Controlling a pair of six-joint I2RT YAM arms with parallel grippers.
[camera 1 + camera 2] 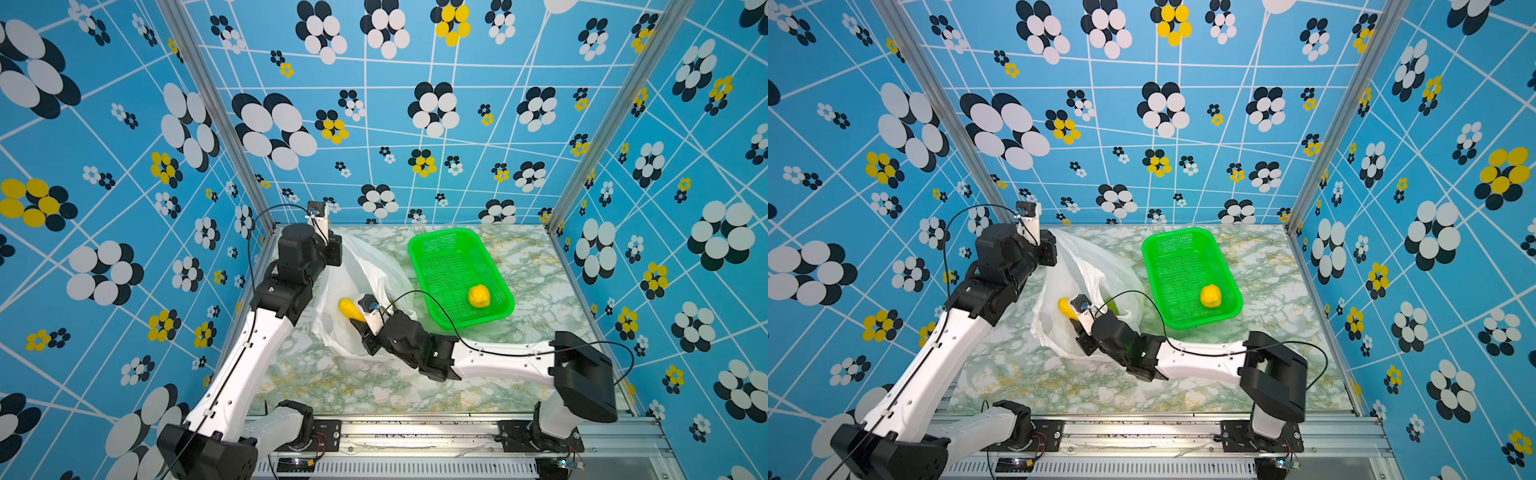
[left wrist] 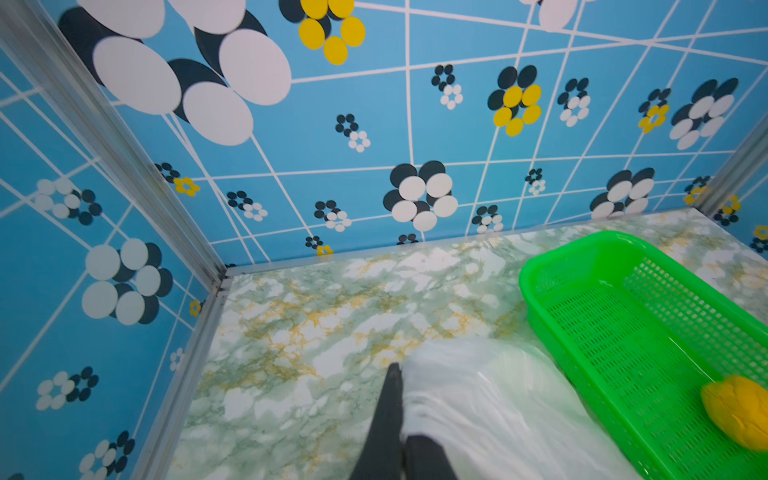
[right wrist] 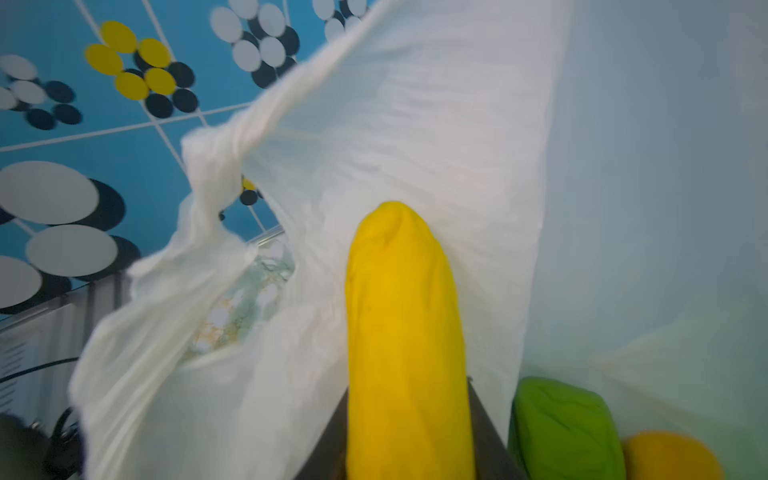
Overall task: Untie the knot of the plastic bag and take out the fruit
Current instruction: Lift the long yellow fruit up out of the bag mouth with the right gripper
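Observation:
The white plastic bag [image 1: 365,270] [image 1: 1088,266] lies open at the left of the table. My left gripper [image 2: 402,415] is shut on its thin rim [image 2: 490,399] and holds it up at the back. Inside the bag's mouth, my right gripper [image 1: 361,322] [image 1: 1077,320] is shut on a long yellow fruit [image 3: 405,332] [image 1: 348,309]. A green fruit [image 3: 561,428] and an orange one [image 3: 669,457] lie in the bag beside it. The knot does not show; a twisted handle strip [image 3: 208,166] hangs loose.
A green mesh basket [image 1: 419,249] [image 1: 1150,249] [image 2: 536,266] stands right of the bag with a round yellow fruit [image 1: 478,296] [image 2: 735,411] in it. Patterned walls close the table on three sides, and the bag lies near the back left corner.

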